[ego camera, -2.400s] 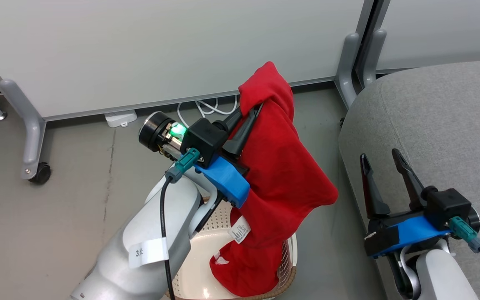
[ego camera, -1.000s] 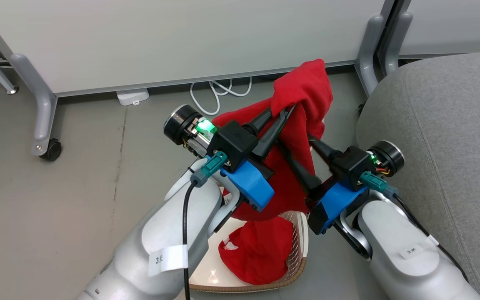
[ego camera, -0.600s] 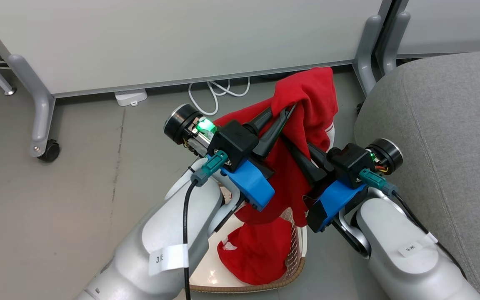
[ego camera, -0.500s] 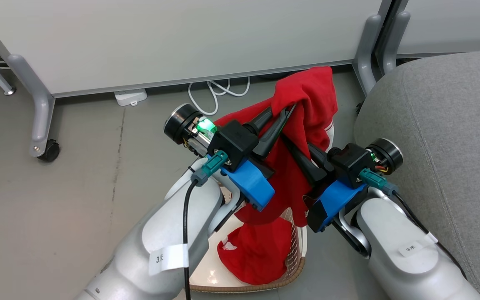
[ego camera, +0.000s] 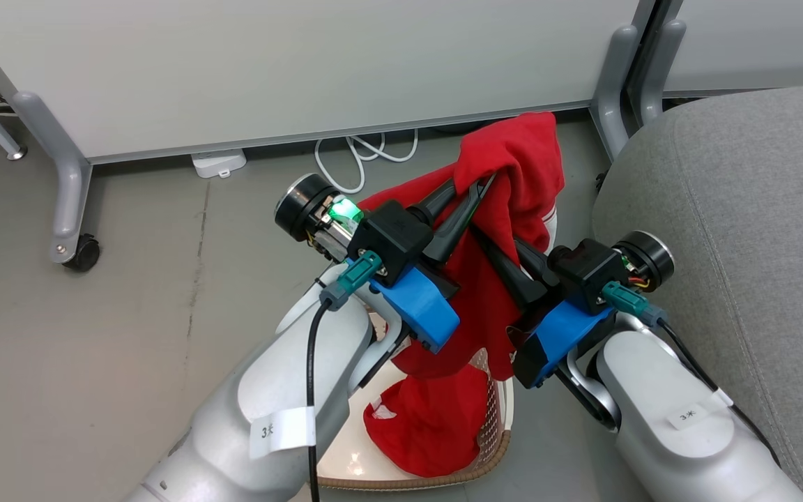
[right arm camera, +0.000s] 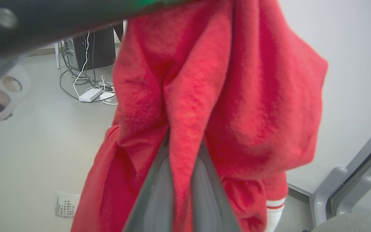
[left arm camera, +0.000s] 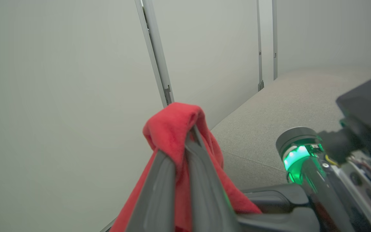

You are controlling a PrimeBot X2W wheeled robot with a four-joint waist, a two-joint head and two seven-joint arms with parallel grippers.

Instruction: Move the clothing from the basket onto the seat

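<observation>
basket (ego camera: 495,418): on the floor beside the seat (ego camera: 736,209); red fabric heaped inside.
clothing (ego camera: 513,181): raised above the basket, lower end hanging into it.
left gripper (ego camera: 475,192): clamped on the clothing's top fold.
right gripper (ego camera: 485,244): pinched onto the clothing lower down.

White cables (ego camera: 368,151) and perhaps a power adapter (ego camera: 218,162) lie beside a partition (ego camera: 304,63).

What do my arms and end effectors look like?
The left forearm and right forearm are silver-grey, each with a white label. The left end effector and right end effector each have two long, dark, tapered fingers on a black block with a blue bracket. At each wrist, a teal connector carries a black cable beside a green light.
</observation>
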